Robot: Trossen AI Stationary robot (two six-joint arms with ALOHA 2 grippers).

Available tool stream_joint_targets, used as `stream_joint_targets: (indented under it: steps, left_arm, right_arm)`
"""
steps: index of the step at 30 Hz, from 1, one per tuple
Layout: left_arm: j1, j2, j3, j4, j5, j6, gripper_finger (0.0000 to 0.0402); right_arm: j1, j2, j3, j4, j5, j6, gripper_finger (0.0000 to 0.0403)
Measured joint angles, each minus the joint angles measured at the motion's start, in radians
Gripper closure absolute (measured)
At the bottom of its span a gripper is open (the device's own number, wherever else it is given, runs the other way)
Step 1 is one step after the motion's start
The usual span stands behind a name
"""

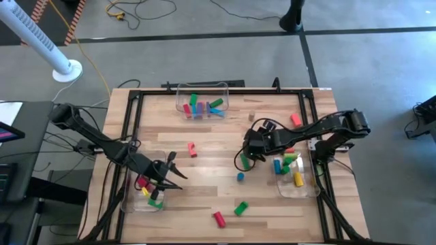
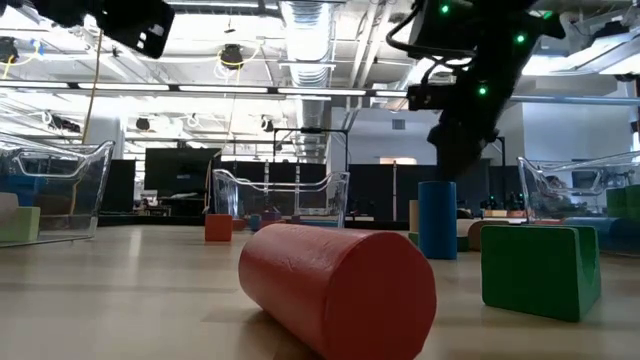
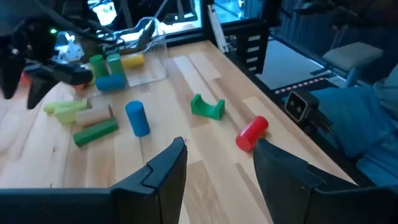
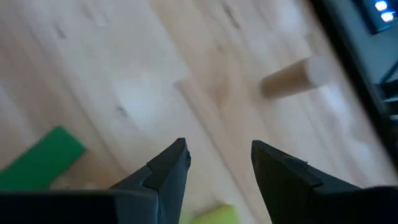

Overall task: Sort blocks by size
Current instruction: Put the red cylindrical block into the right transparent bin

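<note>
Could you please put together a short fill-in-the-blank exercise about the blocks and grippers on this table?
1. In the low view, the block lying nearest the camera is a ____ cylinder.
2. The small blue cylinder stands ____ on the table.
3. The left gripper has its fingers ____, holding nothing.
4. The right gripper holds ____.

Missing words: red; upright; open; nothing

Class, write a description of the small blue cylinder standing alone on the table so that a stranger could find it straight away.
Start at the clear bin on the table's right edge, where the right gripper hovers near a cluster of loose blocks. Just beyond that cluster, toward the table's middle, stands the blue cylinder. Unlike the red cylinder and green arch nearer the front edge, it is blue and upright.
</note>
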Motion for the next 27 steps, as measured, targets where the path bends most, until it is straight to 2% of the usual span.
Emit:
stream_joint_targets:
  steps: [6,9,14,20,27]
  left_arm:
    - [0.019,0.045,0.0,0.004,-0.14,-0.042,0.0226]
    - [0.047,0.06,0.01,-0.005,-0.138,-0.041,0.0226]
    - [0.073,0.118,0.014,0.068,0.007,-0.019,0.0226]
    - [0.074,0.263,0.027,0.209,0.197,0.061,0.0226]
    - [0.074,0.5,0.208,0.135,0.315,0.173,0.0226]
  right_arm:
    - [0.002,0.0,-0.021,0.071,-0.069,-0.01,0.0213]
    - [0.024,0.0,-0.021,0.085,-0.1,-0.01,0.022]
    - [0.08,0.0,-0.02,0.113,-0.126,-0.004,0.0227]
    - [0.161,0.0,-0.02,0.119,-0.129,0.034,0.0227]
    - [0.235,0.0,-0.02,0.119,-0.131,0.089,0.0227]
